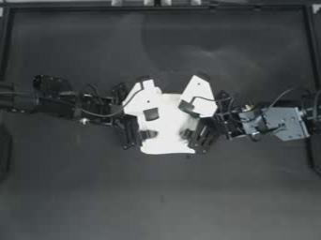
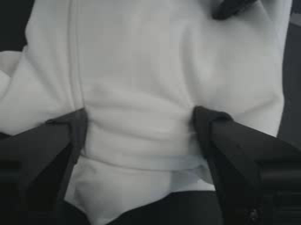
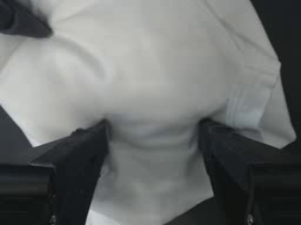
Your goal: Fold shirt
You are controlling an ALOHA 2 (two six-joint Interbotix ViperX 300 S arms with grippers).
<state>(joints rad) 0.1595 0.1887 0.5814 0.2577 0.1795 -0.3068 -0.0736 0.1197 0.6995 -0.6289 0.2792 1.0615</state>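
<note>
I have both arms in at mid-table. The shirt (image 1: 166, 129) lies bunched small between them, touching both pincers. My left pincer (image 1: 139, 133) has its jaws spread with a thick band of cloth pressed between them (image 2: 141, 132), and my right pincer (image 1: 194, 135) straddles a gathered ridge the same way (image 3: 154, 132). I judge I'm holding opposite sides so the bundle stays put while I fold.

You have the shirt (image 1: 166, 125) bunched into a small, compact white bundle at the centre of the counter, its lower edge bulging toward 6 o'clock. Up close the soft cloth (image 2: 147, 88) shows rumpled folds and a hem seam (image 3: 247, 105), gathered into creases.
</note>
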